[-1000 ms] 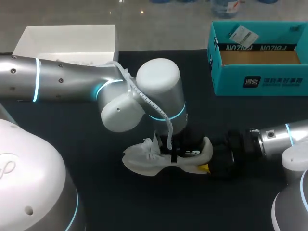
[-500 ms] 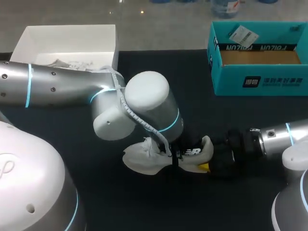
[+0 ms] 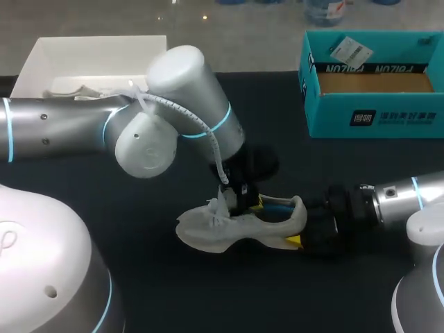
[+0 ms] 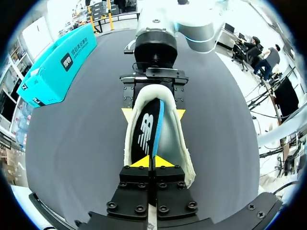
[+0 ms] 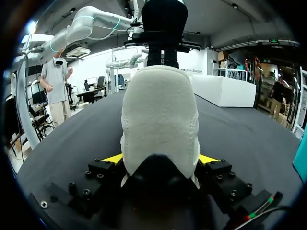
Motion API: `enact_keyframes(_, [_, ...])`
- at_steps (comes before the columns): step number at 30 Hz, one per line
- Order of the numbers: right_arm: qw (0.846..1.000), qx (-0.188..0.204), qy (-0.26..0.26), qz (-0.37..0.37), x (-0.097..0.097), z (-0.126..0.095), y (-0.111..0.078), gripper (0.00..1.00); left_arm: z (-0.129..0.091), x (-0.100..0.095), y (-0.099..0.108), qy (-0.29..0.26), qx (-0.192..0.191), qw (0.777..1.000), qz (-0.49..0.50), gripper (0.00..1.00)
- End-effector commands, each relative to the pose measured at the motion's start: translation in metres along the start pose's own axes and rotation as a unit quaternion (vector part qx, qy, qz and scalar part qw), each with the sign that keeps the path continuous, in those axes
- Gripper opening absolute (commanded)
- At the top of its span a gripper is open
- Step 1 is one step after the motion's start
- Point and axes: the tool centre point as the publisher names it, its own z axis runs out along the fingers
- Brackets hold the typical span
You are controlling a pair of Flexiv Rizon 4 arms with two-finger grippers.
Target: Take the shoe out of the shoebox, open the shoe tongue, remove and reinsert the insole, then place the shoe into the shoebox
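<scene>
— How many shoes are out on the table?
— One. A white shoe [image 3: 208, 232] sits sole down near the middle of the black table [image 3: 173, 291], outside both boxes. Its toe is toward the left arm's side and its heel toward the right arm.
— And the insoles?
— One as well. The insole [image 4: 147, 132] is black with a blue edge, and it stands tilted on edge in the shoe's opening.
— Two grippers, then. What does each one have?
— The left gripper [image 4: 153, 162] comes down from above. Its two yellow tips are pressed almost together, pinching the insole between them. The right gripper [image 5: 161, 158] reaches in level with the table. Its two tips are spread wide and clamp the shoe's heel, one from each side.
— So four yellow tips, all touching something?
— Yes: two on the insole and two on the heel.
— What about boxes?
— Two, both at the far edge and well apart from the shoe. The teal shoebox [image 3: 374, 114] is on the right arm's side, open, with a brown floor and one white tag [image 3: 350, 50] at its back rim. The white box [image 3: 41, 59] is on the left arm's side and holds some crumpled paper [image 3: 83, 90]. The left arm hides part of it.
</scene>
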Motion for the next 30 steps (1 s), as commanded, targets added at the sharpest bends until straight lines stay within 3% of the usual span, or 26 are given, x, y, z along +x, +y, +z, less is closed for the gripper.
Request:
enact_keyframes(1, [1.0, 0.002, -0.001, 0.0, 0.001, 0.001, 0.0, 0.0, -0.001, 0.002, 0.001, 0.034, 0.019, 0.999, -0.001, 0.0])
enact_keyframes(8, [1.0, 0.002, -0.001, 0.0, 0.001, 0.001, 0.0, 0.0, -0.005, 0.006, 0.003, 0.049, 0.027, 0.998, -0.012, 0.0])
enact_keyframes(13, [1.0, 0.002, -0.001, 0.0, 0.001, 0.001, 0.0, 0.0, -0.021, 0.009, 0.004, 0.064, 0.069, 0.995, -0.025, 0.0])
enact_keyframes(18, [1.0, 0.002, -0.001, 0.0, 0.001, 0.001, 0.0, 0.0, -0.022, 0.017, -0.007, 0.091, 0.1, 0.99, -0.029, 0.0])
enact_keyframes(28, [1.0, 0.002, -0.001, 0.0, 0.001, 0.001, 0.0, 0.0, -0.004, 0.027, -0.017, 0.113, 0.081, 0.99, -0.023, 0.0])
enact_keyframes(30, [1.0, 0.002, -0.001, 0.0, 0.001, 0.001, 0.0, 0.0, -0.007, 0.027, -0.016, 0.104, 0.083, 0.991, -0.023, 0.23])
